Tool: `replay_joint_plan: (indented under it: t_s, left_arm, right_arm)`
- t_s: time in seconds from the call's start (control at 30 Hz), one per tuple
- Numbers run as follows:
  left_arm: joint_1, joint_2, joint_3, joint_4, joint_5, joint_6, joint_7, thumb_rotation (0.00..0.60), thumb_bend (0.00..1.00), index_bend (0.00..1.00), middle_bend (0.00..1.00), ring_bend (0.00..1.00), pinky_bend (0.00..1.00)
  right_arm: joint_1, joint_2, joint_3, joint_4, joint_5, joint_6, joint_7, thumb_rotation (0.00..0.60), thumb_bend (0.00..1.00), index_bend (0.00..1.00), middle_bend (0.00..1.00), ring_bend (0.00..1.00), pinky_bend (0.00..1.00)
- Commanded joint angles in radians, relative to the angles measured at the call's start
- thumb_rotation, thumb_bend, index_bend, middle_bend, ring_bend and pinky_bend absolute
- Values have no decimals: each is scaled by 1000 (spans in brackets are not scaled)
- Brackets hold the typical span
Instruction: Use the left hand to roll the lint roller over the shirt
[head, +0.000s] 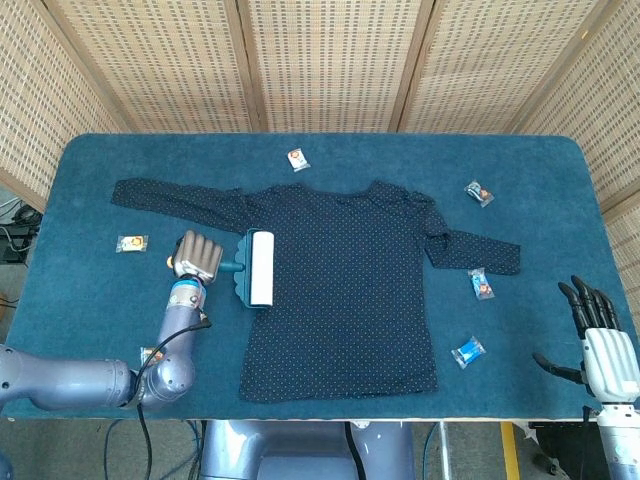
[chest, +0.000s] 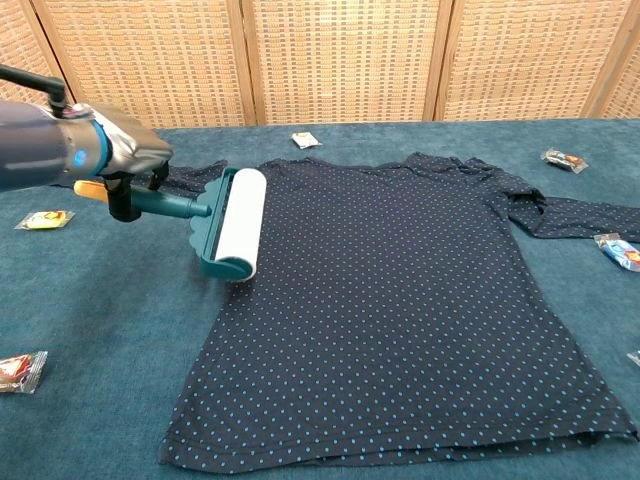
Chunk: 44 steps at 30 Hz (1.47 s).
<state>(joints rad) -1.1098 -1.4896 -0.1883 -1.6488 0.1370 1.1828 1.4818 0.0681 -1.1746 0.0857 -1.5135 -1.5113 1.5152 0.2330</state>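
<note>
A dark blue dotted long-sleeve shirt (head: 350, 270) (chest: 400, 300) lies flat across the middle of the blue table. My left hand (head: 197, 257) (chest: 125, 160) grips the teal handle of the lint roller (head: 255, 269) (chest: 232, 224). The white roll rests at the shirt's left edge, partly over the table cloth. An orange end of the handle pokes out behind the hand. My right hand (head: 598, 337) hangs over the table's right front corner with its fingers spread and nothing in it.
Small wrapped candies lie scattered on the table (head: 90, 300): one near the collar (head: 297, 158), one at the far right (head: 479, 192), two by the right sleeve (head: 481, 284) (head: 467, 351), two on the left (head: 130, 242) (chest: 20, 370). Wicker screens stand behind.
</note>
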Motion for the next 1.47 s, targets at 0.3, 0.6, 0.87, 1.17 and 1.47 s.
replay_joint_plan:
  t_s: [0.3, 0.6, 0.87, 1.17, 1.47]
  left_arm:
    - [132, 99, 83, -66, 267, -37, -300, 600, 559, 302, 359, 422, 432]
    - [155, 174, 111, -132, 209, -44, -349, 600, 341, 1, 15, 63, 154]
    - [276, 210, 107, -180, 429, -6, -633, 600, 298, 0, 0, 0, 0]
    - [576, 148, 244, -64, 1092, 322, -1112, 600, 240, 0, 0, 0, 0]
    - [738, 134, 333, 30, 1263, 469, -1251, 600, 140, 0, 0, 0, 0]
  right_arm:
    - [-5, -4, -1, -8, -7, 15, -28, 600, 121, 18, 0, 0, 0]
    - [-6, -8, -4, -13, -18, 24, -46, 600, 121, 18, 0, 0, 0]
    - [-5, -12, -7, -12, -20, 20, -63, 600, 121, 8, 0, 0, 0]
    - [-9, -13, -1, -13, -22, 39, -87, 600, 121, 0, 0, 0, 0]
    - [-14, -18, 0, -23, -30, 59, -132, 600, 121, 0, 0, 0, 0]
